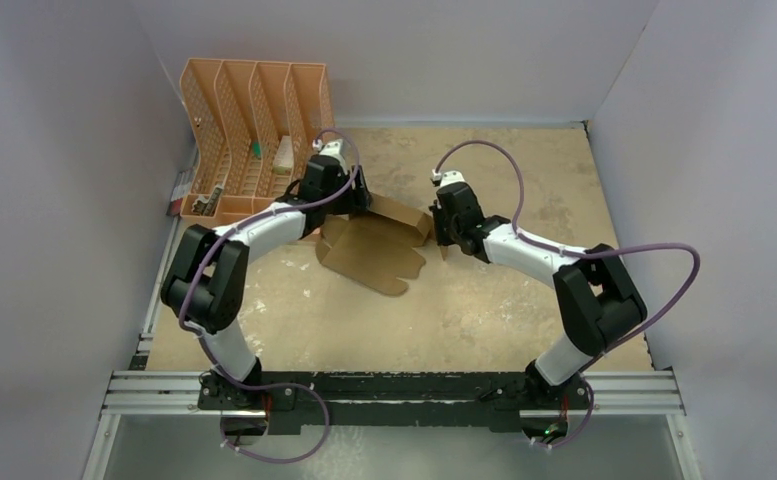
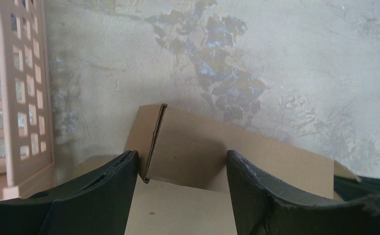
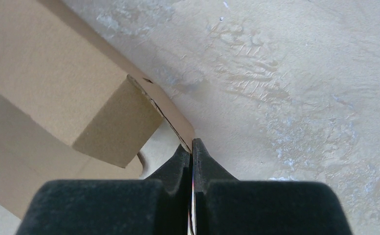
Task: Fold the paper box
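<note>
Near the tabletop's middle, the box is lying half folded while the left gripper is hovering spread over its left wall and the right gripper, fingers pressed together, is touching its right flap.

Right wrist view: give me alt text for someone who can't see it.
The right end effector, shut, has its fingertips at the corner of a raised flap on the brown paper box; whether it pinches the cardboard is unclear. The box fills the left side, with a worn, scuffed tabletop to the right.
</note>
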`<state>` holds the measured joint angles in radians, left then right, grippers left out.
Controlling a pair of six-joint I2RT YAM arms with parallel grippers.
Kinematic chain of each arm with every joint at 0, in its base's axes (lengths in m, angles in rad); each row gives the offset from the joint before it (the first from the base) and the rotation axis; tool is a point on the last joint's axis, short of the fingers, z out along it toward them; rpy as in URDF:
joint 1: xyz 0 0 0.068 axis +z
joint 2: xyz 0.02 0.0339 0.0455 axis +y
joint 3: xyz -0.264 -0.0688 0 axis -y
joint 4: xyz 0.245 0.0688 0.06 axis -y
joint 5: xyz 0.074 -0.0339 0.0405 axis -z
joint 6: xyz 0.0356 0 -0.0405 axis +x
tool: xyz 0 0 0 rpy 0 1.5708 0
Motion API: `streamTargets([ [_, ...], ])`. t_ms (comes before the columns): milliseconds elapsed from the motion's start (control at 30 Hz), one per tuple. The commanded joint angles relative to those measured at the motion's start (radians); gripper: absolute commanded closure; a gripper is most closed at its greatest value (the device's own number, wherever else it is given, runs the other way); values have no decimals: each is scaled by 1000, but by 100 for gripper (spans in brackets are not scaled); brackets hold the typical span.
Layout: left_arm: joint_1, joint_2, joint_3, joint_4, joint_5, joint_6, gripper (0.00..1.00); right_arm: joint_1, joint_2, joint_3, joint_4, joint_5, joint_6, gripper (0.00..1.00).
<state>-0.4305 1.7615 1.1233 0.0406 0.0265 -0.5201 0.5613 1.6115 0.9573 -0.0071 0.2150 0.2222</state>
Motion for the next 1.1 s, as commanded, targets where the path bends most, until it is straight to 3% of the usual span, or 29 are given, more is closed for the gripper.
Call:
streamTargets([
  [0, -19, -67, -49, -37, 144, -109, 36, -9, 29, 43, 45, -41, 105, 100],
  [233, -19, -126, -90, -103, 161, -151, 36, -14, 11, 116, -16, -140, 102, 100],
  [500, -35, -176, -184, 32, 225, -295, 36, -15, 32, 121, 2, -318, 153, 100],
  [667, -64, -195, -198, 23, 192, -292, 36, -15, 50, 106, 50, -323, 173, 99],
  [800, -65, -197, -205, -7, 154, -269, 36, -15, 50, 71, 48, -364, 171, 92],
  [1067, -61, -203, -169, -121, 50, -201, 36, -22, -53, -10, 80, -339, 36, 62],
])
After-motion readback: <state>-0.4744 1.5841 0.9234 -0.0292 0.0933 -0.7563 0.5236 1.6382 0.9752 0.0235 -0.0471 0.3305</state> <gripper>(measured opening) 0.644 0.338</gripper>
